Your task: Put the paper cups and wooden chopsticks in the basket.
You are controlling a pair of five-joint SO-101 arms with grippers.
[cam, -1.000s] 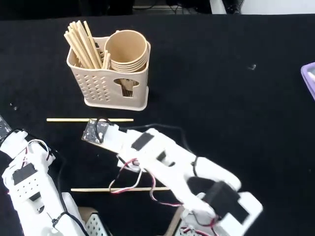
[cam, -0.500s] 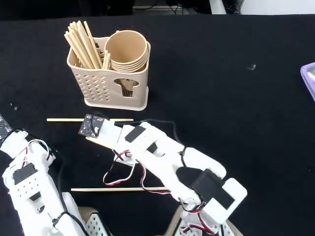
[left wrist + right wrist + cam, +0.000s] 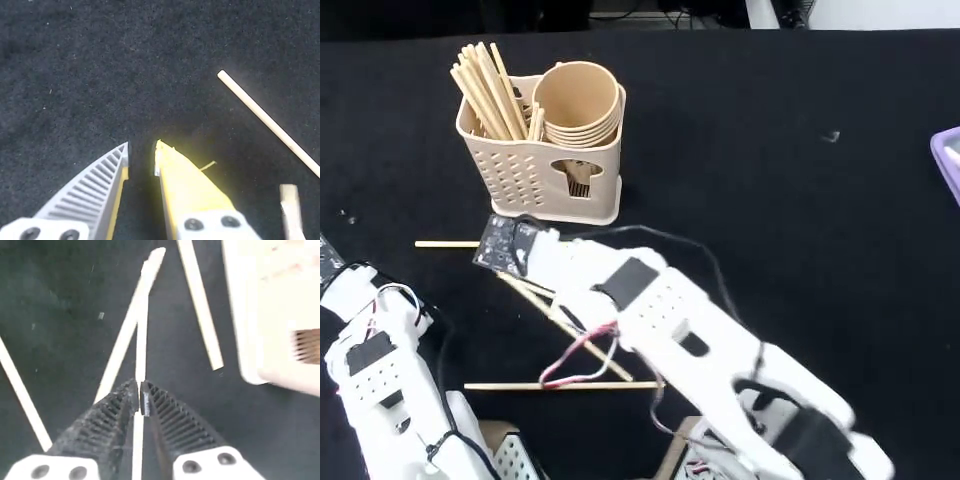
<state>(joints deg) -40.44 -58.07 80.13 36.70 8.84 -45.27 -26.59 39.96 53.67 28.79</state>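
Two chopsticks (image 3: 532, 297), diagonal, nearly parallel.

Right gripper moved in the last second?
Yes. In the high view the right gripper, shut on a chopstick, has edged toward the basket, covering more of the loose chopstick before it.

1. A table (image 3: 800, 250) with a matt black cloth cover fills the high view; close up, the cloth is flecked with pale lint.
2. A small grey speck (image 3: 832, 136) lies on it towards the far right.
3. A purple container's corner (image 3: 947, 160) juts in at the right edge.
4. Past the far edge lie dark cables (image 3: 665, 12) and a white surface (image 3: 880, 12).
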